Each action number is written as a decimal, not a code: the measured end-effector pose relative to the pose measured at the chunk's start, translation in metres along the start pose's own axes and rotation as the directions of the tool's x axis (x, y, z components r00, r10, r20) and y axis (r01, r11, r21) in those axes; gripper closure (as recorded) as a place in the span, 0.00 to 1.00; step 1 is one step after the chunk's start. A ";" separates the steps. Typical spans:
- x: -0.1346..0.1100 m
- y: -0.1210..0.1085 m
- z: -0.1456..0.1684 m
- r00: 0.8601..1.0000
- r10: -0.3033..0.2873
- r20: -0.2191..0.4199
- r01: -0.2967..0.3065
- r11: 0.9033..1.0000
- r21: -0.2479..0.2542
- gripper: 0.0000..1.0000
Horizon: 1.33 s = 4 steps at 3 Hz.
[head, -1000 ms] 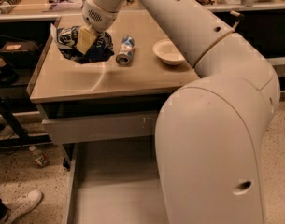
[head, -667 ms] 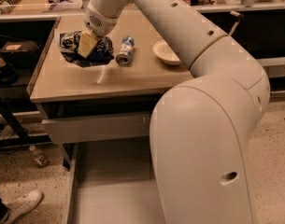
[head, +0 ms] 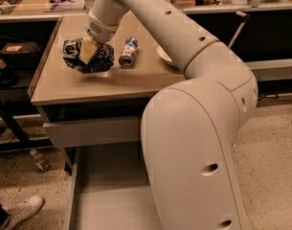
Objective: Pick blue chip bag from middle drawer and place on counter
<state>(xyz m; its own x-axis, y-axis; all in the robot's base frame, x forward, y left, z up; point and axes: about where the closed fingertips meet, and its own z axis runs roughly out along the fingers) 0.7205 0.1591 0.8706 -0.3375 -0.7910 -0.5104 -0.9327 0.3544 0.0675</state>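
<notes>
Jaws clamping crumpled navy foil blue chip bag (head: 105, 61); my gripper (head: 89, 54) hanging over glossy beige counter (head: 88, 87), small cylindrical can (head: 129, 51) lying just beside.

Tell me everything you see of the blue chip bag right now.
The crumpled dark navy foil chip bag with white lettering is bunched up at the far left of the glossy beige-tan counter, apart from the small blue-and-white can lying to its right. The arm's two-finger gripper is shut on its top, cream finger pressed into the foil. Whether its underside touches the counter is unclear.
</notes>
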 end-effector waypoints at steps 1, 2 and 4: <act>0.000 -0.004 0.012 0.999 0.033 -0.006 -0.033 0.999 -0.007 1.00; 0.001 -0.005 0.022 0.998 0.065 -0.004 -0.065 0.998 -0.023 1.00; 0.007 -0.009 0.021 0.992 0.111 0.058 -0.111 0.994 -0.009 1.00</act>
<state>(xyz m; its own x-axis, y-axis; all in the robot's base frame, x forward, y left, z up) 0.7289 0.1606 0.8483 -0.4311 -0.7166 -0.5483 -0.8906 0.4354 0.1313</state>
